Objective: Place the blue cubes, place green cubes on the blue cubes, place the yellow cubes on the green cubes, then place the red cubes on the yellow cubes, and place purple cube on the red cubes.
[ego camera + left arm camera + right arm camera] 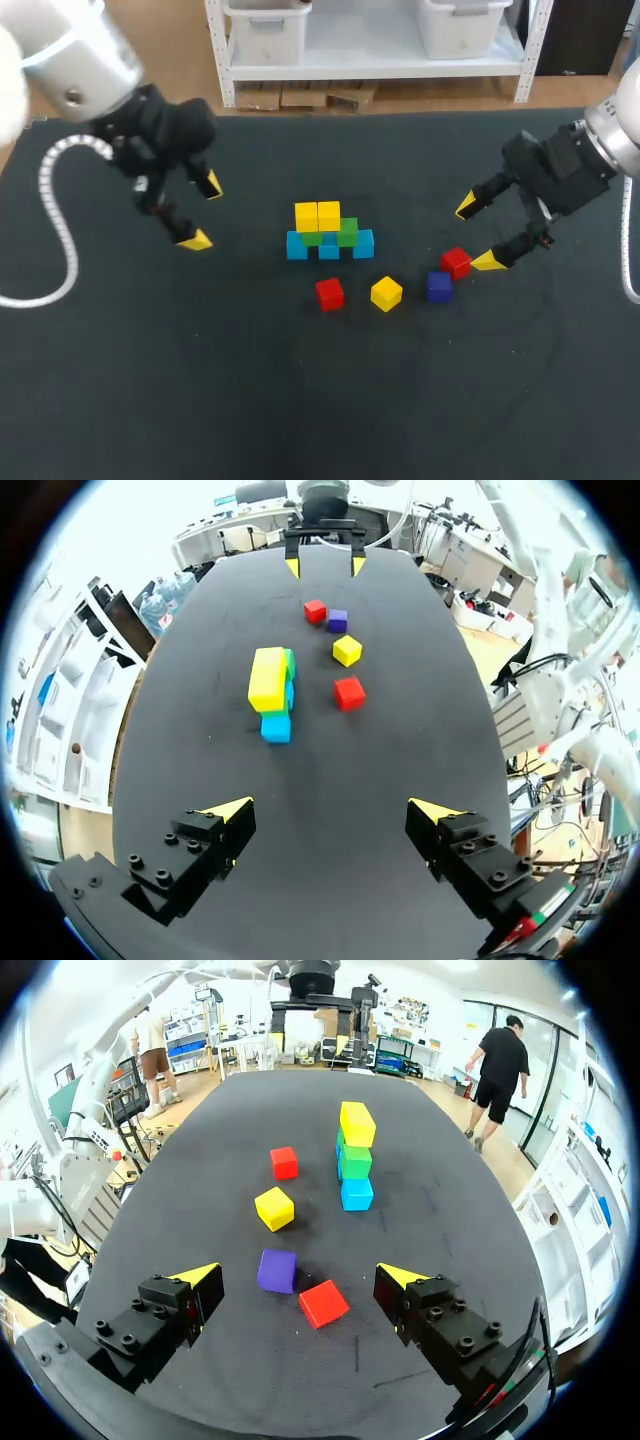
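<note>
In my right wrist view the stack (pixel 355 1155) stands end-on: I see one blue cube (pixel 357 1194) and one green cube (pixel 355 1161) under the yellow, and any behind them are mostly hidden. In the head view the yellow cubes (pixel 318 216) cover part of the green ones, and the picture's edges cut off my left arm (pixel 70 60) and right arm (pixel 615 130).

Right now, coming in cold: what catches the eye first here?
A half-built stack at mid-table: blue cubes at the base, green cubes above, two yellow cubes on top. Near it lie a loose red cube, a loose yellow cube, the purple cube and a second red cube, this last beside the open right gripper. The left gripper hangs open left of the stack.
</note>
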Controlling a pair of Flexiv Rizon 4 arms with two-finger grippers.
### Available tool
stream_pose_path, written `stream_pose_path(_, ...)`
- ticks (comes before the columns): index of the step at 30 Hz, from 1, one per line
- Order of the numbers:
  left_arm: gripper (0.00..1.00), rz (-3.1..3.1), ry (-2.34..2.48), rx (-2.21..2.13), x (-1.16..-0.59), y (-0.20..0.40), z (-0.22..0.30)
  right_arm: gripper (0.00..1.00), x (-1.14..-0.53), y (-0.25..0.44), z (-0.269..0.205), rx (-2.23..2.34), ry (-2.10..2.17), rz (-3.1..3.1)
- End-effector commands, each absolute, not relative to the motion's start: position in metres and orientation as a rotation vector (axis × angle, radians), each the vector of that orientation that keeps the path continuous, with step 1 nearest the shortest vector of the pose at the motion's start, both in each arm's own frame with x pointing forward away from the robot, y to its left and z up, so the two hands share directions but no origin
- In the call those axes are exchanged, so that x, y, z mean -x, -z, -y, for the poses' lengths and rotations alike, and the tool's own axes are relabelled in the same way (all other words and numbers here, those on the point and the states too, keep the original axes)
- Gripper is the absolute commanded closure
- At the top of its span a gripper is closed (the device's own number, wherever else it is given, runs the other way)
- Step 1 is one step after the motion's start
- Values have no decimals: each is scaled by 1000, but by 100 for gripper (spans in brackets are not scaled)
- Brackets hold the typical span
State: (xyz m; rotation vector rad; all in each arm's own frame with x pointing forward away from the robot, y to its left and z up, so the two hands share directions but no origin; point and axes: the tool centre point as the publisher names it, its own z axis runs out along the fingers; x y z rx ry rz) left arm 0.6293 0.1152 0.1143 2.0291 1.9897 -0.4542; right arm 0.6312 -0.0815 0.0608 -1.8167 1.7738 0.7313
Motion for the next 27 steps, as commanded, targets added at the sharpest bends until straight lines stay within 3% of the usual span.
stream_pose_path(1, 0, -1901, 530, -1936, -616, -123, -136, 0, -632, -60, 81, 1817, -734, -1772)
stream_pose_path(27, 0, -1841, 561, -1990, -609, -136, -139, 0, -632, -60, 81, 1817, -734, -1772)
